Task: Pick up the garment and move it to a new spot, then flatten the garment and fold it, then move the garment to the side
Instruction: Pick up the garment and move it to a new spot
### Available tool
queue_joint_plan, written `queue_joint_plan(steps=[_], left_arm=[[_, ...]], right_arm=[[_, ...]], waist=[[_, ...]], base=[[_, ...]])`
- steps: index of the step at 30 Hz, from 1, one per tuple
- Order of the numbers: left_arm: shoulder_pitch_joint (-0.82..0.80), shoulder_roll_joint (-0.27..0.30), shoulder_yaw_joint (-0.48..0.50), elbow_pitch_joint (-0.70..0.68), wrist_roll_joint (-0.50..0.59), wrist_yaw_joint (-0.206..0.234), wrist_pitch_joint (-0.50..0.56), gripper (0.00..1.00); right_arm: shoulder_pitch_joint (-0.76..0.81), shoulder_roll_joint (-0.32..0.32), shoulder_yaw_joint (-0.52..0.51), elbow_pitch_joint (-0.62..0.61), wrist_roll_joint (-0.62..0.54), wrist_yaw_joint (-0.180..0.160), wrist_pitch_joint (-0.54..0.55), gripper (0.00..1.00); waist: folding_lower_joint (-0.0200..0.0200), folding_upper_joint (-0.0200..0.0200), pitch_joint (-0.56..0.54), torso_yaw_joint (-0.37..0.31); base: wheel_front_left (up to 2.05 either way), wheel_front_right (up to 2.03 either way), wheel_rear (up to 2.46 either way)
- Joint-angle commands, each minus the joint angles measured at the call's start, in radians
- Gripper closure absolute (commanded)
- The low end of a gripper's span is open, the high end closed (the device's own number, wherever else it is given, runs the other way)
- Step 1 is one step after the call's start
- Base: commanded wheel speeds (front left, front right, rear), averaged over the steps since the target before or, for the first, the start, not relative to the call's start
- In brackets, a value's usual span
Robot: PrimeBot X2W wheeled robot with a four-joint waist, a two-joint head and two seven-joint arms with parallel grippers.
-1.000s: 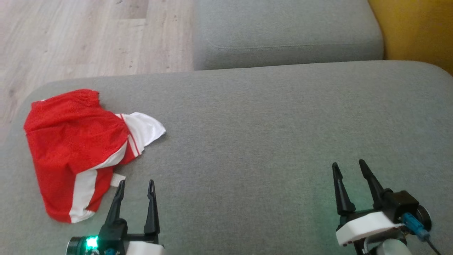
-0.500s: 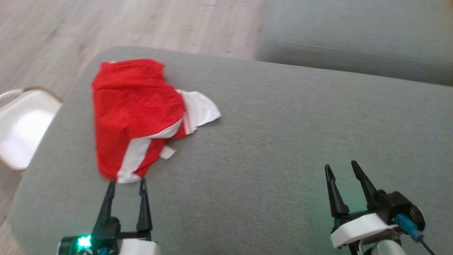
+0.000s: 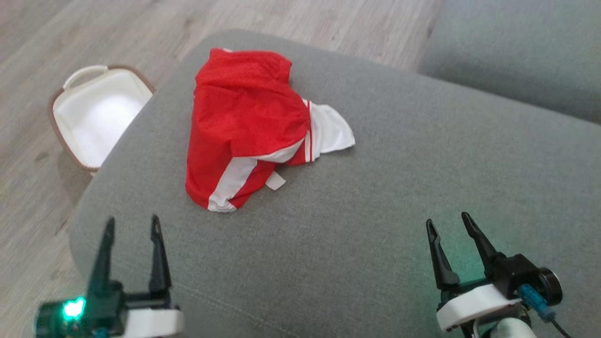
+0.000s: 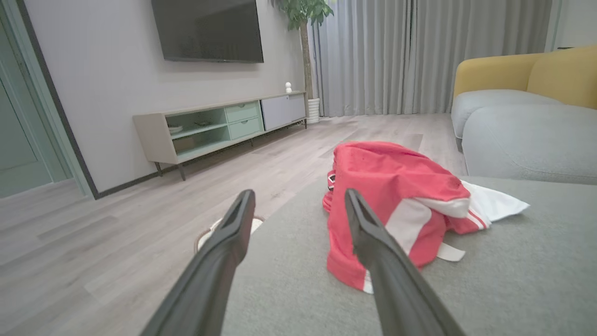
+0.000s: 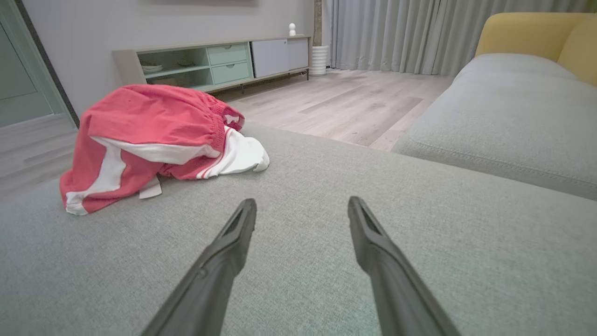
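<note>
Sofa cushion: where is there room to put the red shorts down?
The grey cushion is bare from the shorts' white edge across to the second cushion, and down between the left gripper and right gripper. Crowded only at its far left corner, where the shorts lie near the white tub on the floor.

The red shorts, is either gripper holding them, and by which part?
Nothing is held. The left gripper and right gripper are open, apart from the red shorts.

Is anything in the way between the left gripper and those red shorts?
Nothing visible. Only bare grey cushion lies between the open left gripper and the shorts; the basket sits on the floor, off to the side.
</note>
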Motion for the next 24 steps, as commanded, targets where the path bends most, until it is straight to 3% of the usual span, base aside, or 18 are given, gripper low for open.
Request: queue_joint_plan(steps=[1,6,12,15,19,24], left_arm=[[-0.087,0.037,0.041,-0.099,0.015,-0.015,-0.010,0.00],[-0.200,0.094,0.037,-0.157,0.037,-0.049,-0.010,0.00],[-0.525,0.179,-0.028,-0.091,0.067,-0.156,-0.010,0.00],[-0.714,0.195,-0.090,0.022,0.077,-0.201,0.008,0.00],[-0.944,0.198,-0.195,0.225,0.042,-0.230,0.122,0.00],[-1.124,0.258,-0.458,0.451,-0.169,-0.234,0.297,0.00]], right_arm=[[-0.041,-0.010,0.013,-0.039,-0.040,-0.001,-0.011,0.00],[-0.053,-0.019,-0.021,-0.058,-0.105,-0.001,-0.011,0.00],[-0.070,-0.105,-0.040,-0.104,-0.133,-0.001,-0.011,0.00],[-0.076,-0.154,-0.048,-0.133,-0.132,-0.001,-0.011,0.00],[-0.077,-0.214,-0.071,-0.178,-0.129,-0.001,-0.011,0.00],[-0.082,-0.259,-0.073,-0.221,-0.121,-0.001,-0.011,0.00]], waist=[[0.0001,0.0000,0.059,-0.007],[0.0001,0.0000,0.138,-0.014],[0.0001,0.0000,0.259,-0.029],[0.0001,0.0000,0.313,-0.036],[0.0001,0.0000,0.385,-0.041],[0.0001,0.0000,0.447,-0.078]], base=[[0.00,0.00,0.00],[0.00,0.00,0.00],[0.00,0.00,0.00],[0.00,0.00,0.00],[0.00,0.00,0.00],[0.00,0.00,0.00]])
